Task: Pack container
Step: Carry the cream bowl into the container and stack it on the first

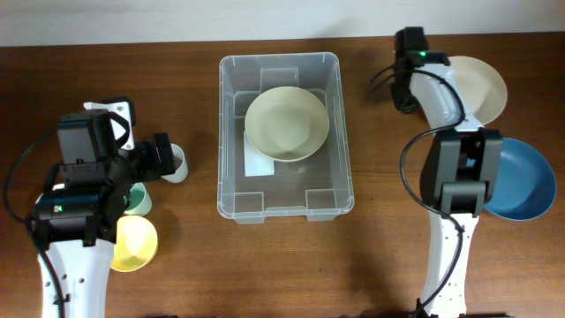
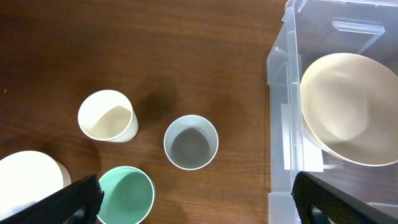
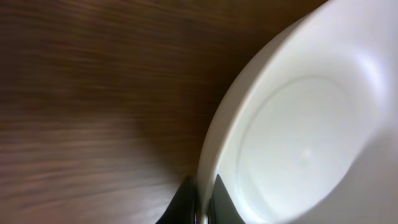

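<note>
A pale, cream-white bowl [image 3: 298, 143] fills the right-hand side of the view, seen very close. Its smooth inside shows a faint round ring marking the flat bottom, and its curved rim sweeps from the upper right corner down to the lower middle. The rest is dark brown wooden table [image 3: 87, 93], its grain blurred into streaks. At the bottom edge the end effector [image 3: 200, 202] grips the bowl's rim between two dark fingertips set close together, one on the table side and the other inside the bowl.
</note>
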{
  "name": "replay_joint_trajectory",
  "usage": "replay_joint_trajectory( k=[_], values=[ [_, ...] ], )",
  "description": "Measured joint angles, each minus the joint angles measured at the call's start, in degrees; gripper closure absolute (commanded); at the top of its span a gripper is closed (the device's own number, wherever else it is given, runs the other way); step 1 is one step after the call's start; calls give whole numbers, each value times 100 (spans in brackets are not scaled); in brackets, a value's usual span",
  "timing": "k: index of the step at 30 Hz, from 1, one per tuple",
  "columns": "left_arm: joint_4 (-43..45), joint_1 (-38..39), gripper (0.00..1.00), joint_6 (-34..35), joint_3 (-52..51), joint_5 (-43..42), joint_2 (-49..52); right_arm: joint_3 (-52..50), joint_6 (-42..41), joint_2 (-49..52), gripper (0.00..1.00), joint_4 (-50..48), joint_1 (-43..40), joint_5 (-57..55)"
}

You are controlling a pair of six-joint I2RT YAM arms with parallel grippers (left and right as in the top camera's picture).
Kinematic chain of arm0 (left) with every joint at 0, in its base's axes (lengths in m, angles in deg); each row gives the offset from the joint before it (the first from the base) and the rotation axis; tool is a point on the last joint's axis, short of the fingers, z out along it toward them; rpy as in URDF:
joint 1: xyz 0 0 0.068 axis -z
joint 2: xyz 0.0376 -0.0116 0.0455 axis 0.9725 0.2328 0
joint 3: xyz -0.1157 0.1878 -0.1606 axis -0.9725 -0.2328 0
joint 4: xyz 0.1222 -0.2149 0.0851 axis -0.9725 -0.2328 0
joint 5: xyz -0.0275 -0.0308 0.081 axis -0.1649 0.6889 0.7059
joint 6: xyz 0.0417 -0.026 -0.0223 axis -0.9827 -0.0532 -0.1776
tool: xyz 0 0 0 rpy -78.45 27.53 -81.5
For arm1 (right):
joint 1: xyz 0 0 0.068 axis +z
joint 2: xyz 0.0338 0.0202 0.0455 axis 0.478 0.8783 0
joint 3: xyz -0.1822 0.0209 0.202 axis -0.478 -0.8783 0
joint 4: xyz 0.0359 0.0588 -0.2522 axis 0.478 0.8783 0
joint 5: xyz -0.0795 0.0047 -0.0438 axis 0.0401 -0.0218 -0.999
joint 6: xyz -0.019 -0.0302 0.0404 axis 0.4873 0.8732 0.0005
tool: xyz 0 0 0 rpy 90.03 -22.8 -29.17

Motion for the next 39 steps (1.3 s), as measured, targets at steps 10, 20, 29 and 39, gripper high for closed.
replay_joint_trajectory(
  k=[10,20,29,39],
  values=[
    [0,0,1,2,0,0,0,24,308,-1740,96,264,802,2],
    [-2,0,1,0,0,0,0,168,1759,-2861,96,964,2380,1440],
    [0,0,1,2,0,0,0,52,2492,-2785,96,1298,3418,2420],
    [-20,0,1,2,0,0,0,-804,2612,-2310,96,1071,3512,2793]
  ],
)
